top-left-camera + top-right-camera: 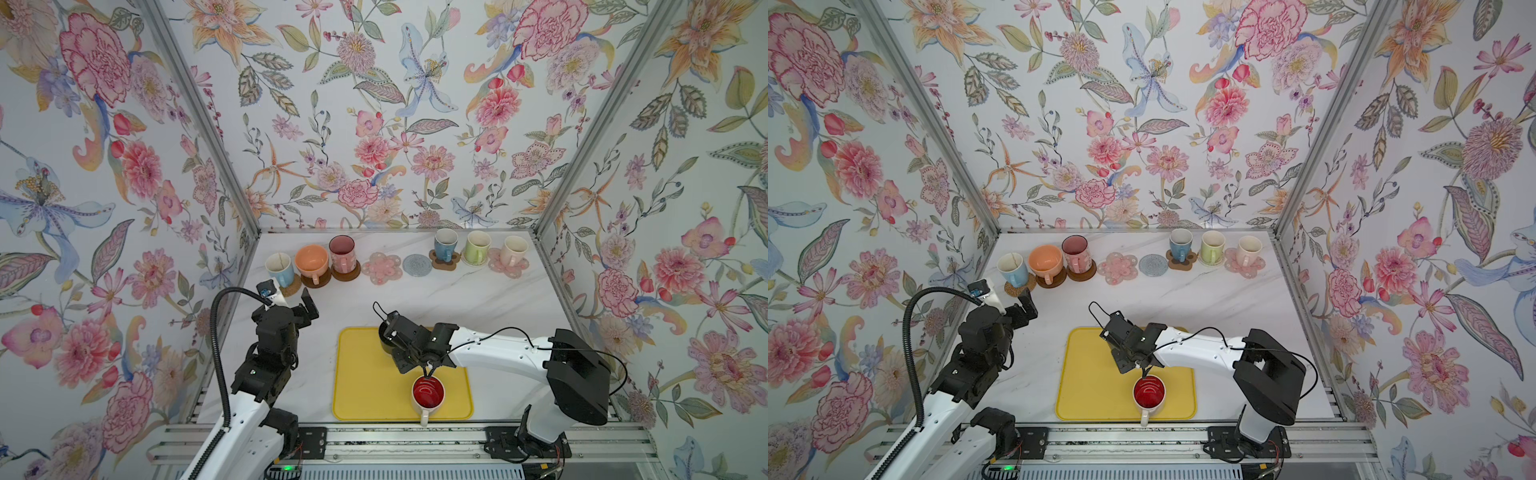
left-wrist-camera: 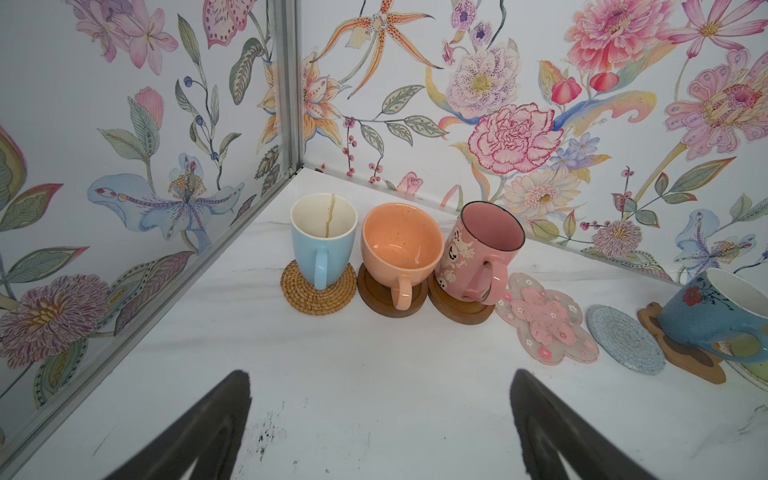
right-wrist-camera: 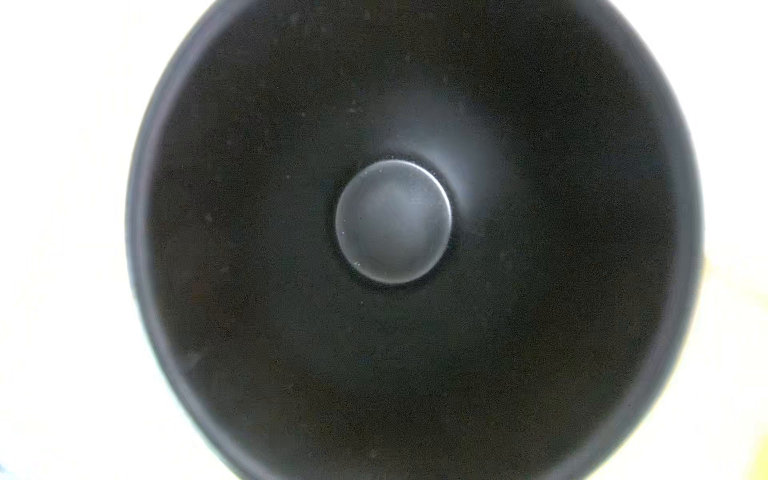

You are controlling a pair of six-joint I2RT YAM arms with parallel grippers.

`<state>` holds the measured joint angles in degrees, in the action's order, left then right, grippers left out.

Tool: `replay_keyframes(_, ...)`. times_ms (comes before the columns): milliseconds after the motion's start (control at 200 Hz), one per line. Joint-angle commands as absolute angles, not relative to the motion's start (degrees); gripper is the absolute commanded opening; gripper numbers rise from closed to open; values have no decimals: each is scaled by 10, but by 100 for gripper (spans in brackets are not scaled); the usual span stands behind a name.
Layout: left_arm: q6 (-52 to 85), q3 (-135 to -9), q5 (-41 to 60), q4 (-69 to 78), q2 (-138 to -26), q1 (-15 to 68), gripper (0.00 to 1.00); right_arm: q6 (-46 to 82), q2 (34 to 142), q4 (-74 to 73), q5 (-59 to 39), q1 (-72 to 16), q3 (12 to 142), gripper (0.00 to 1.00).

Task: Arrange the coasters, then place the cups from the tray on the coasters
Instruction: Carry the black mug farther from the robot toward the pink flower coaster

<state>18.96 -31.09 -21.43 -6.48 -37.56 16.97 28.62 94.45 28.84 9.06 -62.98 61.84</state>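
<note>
On the yellow tray (image 1: 361,374) stand a black cup (image 1: 383,341) and a red-inside white cup (image 1: 428,392). My right gripper (image 1: 429,370) points down, shut on the red-inside cup's far rim. The right wrist view is filled by the black cup's inside (image 3: 392,222), and no fingers show there. Along the back wall, six cups sit on coasters, among them the peach cup (image 1: 311,259) and the pink cup (image 2: 482,245). A pink flower coaster (image 1: 381,268) and a grey round coaster (image 1: 417,265) lie bare. My left gripper (image 1: 297,305) hovers open near the rattan coaster (image 2: 318,291).
Floral walls with metal corner posts (image 1: 552,208) close in the white marble table (image 1: 478,303) on three sides. A metal rail (image 1: 415,440) with both arm bases runs along the front edge, close to the tray.
</note>
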Motion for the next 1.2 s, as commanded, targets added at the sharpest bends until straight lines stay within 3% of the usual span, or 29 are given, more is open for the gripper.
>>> replay_keyframes(0,199,-300,-223,-73,-365,163,99,266,917,300,107,-619,652,0)
replay_keyframes(270,208,-283,-222,-79,-344,162,99,216,916,327,101,-543,748,0)
replay_keyframes(590,225,-264,-192,-94,-325,162,99,141,1085,323,98,-443,986,0)
replay_keyframes(1191,246,-252,-188,-109,-312,162,99,120,1260,317,95,-402,1167,0)
